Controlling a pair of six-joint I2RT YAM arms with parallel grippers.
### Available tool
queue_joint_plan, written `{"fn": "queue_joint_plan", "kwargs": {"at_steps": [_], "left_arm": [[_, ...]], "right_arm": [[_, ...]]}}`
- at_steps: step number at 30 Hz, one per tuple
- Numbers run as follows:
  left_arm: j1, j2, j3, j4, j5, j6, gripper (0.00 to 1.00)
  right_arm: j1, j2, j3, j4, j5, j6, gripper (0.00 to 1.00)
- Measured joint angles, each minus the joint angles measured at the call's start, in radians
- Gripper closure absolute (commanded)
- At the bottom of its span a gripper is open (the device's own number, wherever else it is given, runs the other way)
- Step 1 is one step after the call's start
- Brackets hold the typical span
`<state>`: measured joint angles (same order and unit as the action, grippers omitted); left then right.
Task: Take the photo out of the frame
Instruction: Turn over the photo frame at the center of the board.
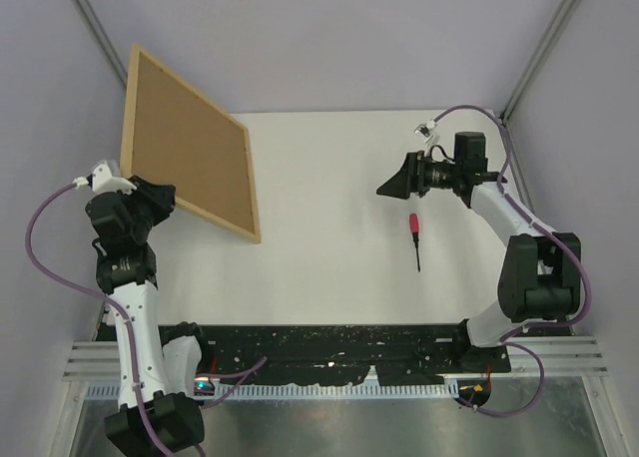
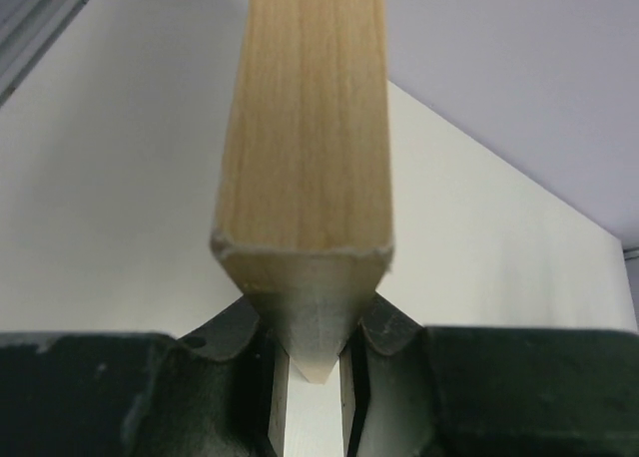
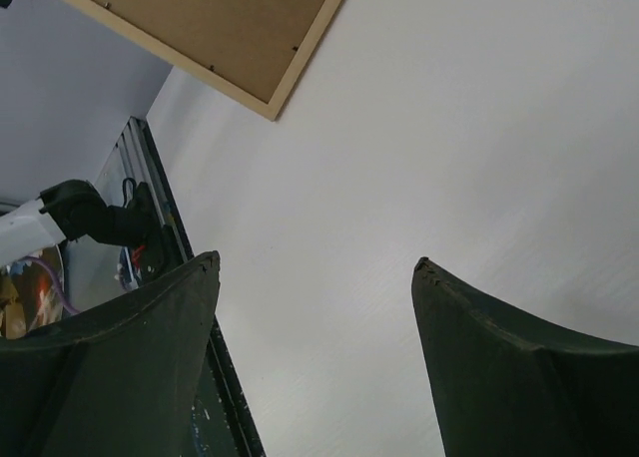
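Wood frame, brown back showing: tilted above desk, edge pinched by nearly closed left gripper. Right gripper wide open, empty. Photo unseen. Hold firm; right takes frame's edge.

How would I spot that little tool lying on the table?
Look at the white table, right half. There lies a small screwdriver with a red handle and thin dark shaft. It is tiny and flat, unlike the large light-wood picture frame tilted up at left.
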<state>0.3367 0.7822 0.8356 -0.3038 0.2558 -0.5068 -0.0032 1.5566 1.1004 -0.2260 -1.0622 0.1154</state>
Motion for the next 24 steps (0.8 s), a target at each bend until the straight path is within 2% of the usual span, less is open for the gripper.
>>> {"fn": "queue_joint_plan", "kwargs": {"at_steps": [5, 14, 24], "left_arm": [[0.055, 0.018, -0.079, 0.112, 0.078, -0.069, 1.00], [0.089, 0.092, -0.109, 0.187, 0.174, -0.118, 1.00], [0.091, 0.147, -0.109, 0.174, 0.264, -0.129, 1.00]], "right_arm": [[0.180, -0.021, -0.081, 0.110, 0.057, -0.073, 0.16], [0.570, -0.014, -0.095, 0.255, 0.439, -0.370, 0.16], [0.871, 0.214, -0.007, 0.404, 0.856, -0.620, 0.15]]}}
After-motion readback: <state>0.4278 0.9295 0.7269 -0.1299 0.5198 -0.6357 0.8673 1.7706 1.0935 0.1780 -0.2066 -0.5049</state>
